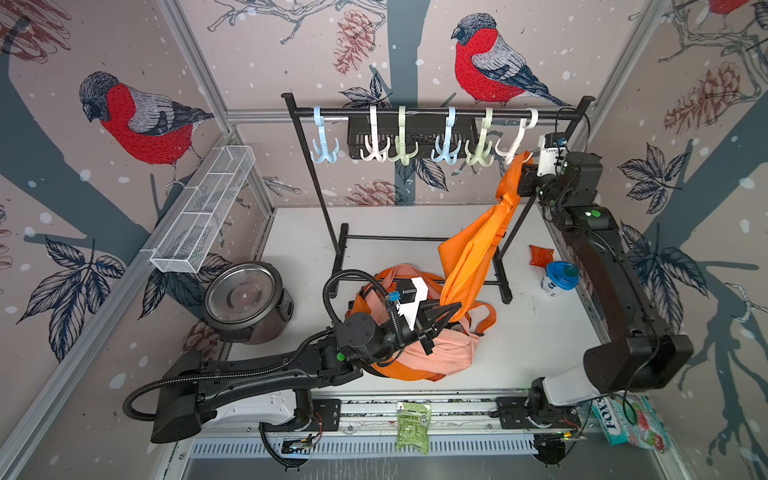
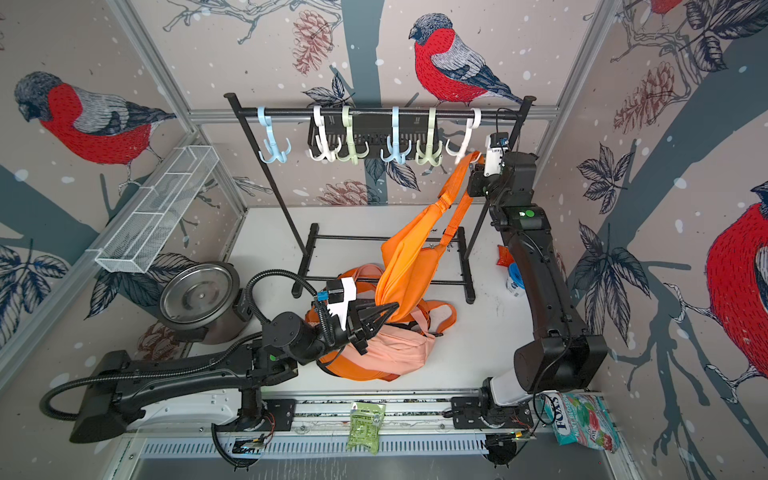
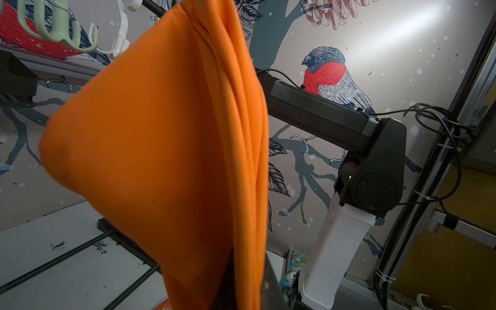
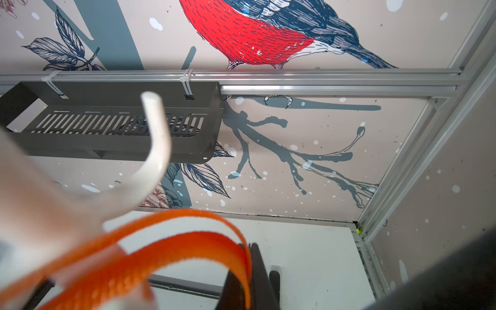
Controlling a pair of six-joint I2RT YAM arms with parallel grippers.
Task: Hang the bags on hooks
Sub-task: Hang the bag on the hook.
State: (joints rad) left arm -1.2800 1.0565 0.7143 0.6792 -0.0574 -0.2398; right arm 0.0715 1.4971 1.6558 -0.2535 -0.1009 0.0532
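The orange bag [image 1: 469, 249] [image 2: 405, 257] [image 3: 161, 134] hangs stretched between my two grippers. My right gripper [image 1: 524, 164] [image 2: 476, 160] [image 4: 248, 257] is shut on the bag's strap [image 1: 509, 183] [image 4: 188, 241]. It holds the strap loop up against the lower prongs of the white hook [image 1: 517, 141] [image 2: 465, 143] [image 4: 158, 139] at the right end of the black rail [image 1: 415, 112]. Whether the loop sits over a prong I cannot tell. Lower down, my left gripper [image 1: 455, 307] [image 2: 395, 307] [image 3: 247, 284] is shut on the bag's bottom corner.
Several more coloured hooks hang along the rail. A peach and orange backpack [image 1: 436, 353] lies on the table under my left arm. A metal pot [image 1: 245, 299] and a wire basket [image 1: 203, 208] are at the left. A blue-lidded cup [image 1: 559, 278] and a red sachet [image 1: 540, 254] are at the right.
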